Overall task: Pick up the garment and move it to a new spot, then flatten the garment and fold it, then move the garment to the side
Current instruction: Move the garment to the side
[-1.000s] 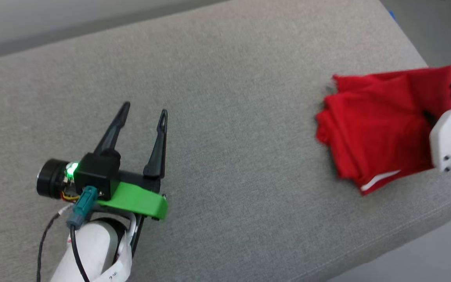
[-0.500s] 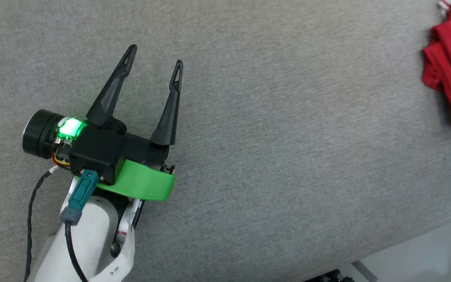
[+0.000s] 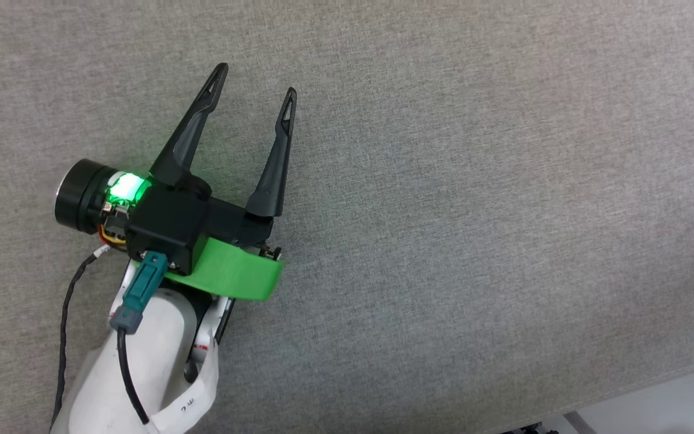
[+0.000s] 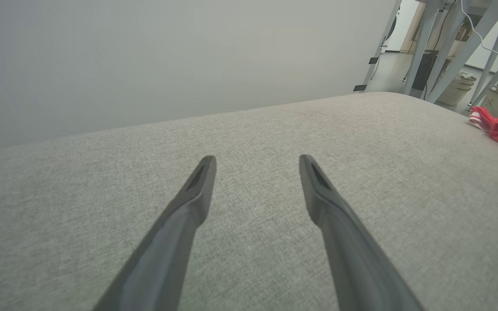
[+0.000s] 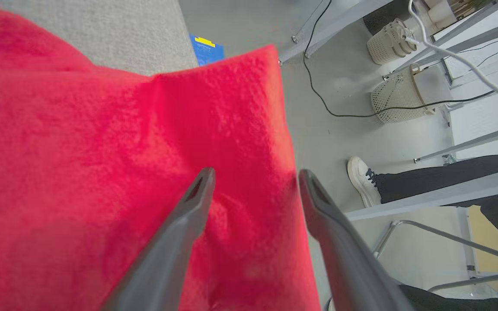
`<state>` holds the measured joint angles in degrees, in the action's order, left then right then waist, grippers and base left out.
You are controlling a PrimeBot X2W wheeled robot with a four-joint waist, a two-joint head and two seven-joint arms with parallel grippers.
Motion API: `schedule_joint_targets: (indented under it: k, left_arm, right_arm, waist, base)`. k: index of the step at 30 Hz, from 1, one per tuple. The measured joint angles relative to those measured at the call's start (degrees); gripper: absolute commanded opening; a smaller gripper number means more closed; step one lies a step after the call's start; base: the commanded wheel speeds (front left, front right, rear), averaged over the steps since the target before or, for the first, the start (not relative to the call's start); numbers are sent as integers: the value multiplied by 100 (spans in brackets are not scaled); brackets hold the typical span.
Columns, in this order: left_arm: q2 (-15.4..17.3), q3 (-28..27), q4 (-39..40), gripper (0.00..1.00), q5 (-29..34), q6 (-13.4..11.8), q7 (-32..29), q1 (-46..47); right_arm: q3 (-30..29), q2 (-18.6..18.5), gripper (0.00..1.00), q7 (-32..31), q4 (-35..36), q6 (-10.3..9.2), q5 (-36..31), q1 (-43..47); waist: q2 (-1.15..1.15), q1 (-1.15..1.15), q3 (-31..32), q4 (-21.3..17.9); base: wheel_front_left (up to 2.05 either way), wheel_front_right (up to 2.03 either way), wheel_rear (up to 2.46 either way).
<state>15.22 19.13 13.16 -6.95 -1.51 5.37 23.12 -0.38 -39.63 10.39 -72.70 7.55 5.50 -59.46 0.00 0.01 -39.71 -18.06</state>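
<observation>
Garment (image 5: pixel 80 151) red, folded, lightly creased.

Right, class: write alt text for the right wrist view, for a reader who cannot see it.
The right gripper, fingers apart, points across the red garment lying on a grey cushion. Beyond its edge, the floor holds a person's white shoe and two white mesh baskets.

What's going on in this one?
A two-armed robot is handling a red garment on a grey upholstered surface. Its right end effector is open right over the garment, which lies near the surface's edge; contact can't be judged. The left end effector is open and empty above bare fabric, well away from it. A person's shoe shows on the floor beyond.
</observation>
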Motion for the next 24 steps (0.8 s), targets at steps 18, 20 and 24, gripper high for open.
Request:
schedule_joint_targets:
  k: [18, 20, 24]
  left_arm:
    - [-314, -88, -900, 100, -593, -282, 595, -876]
    - [-372, -92, -998, 100, -651, -309, 655, -985]
    - [-455, -100, -1183, 100, -754, -328, 732, -1184]
  right_arm:
    - [-1556, 748, 100, 410, 1673, 0, -56, 1631]
    - [-1735, 985, 100, 410, 2161, 0, 31, 2123]
    - [-1925, 1521, 100, 435, 2947, 0, 60, 2980]
  waist:
    - [0, -1, 1376, 291]
    - [0, -1, 1566, 349]
    - [0, -2, 1918, 469]
  base:
    - [0, 0, 0]
    - [0, 0, 0]
    - [0, 0, 0]
